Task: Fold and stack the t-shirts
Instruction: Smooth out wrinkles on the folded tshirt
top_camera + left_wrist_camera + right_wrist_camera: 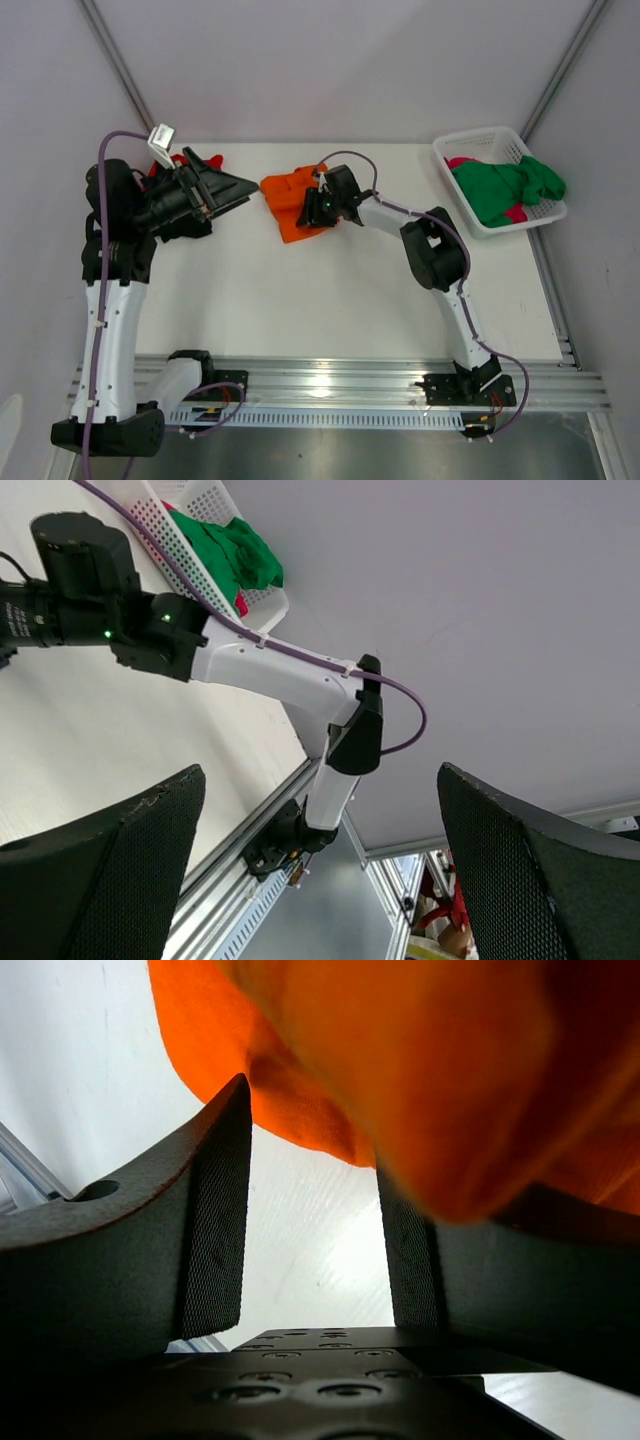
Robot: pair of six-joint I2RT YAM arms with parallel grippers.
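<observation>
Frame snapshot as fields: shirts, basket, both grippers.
orange t-shirt: crumpled, table centre
red t-shirt: far left, mostly hidden behind the left arm
basket: far right, holds green t-shirt and pink t-shirt
left gripper: open wide, raised, empty
right gripper: open at the orange t-shirt, cloth draped over one of its fingers

My left arm is raised over the far left corner of the white table (300,300), and my left claw (235,180) points right with its fingers spread wide. Scraps of a red t-shirt (162,165) show just behind it. My right claw (312,205) is down on the right edge of the crumpled orange t-shirt (285,215), which lies on the table between my two claws. At the far right a white lattice basket (478,136) holds a green t-shirt (505,188) bunched over a magenta-pink one (461,162).
</observation>
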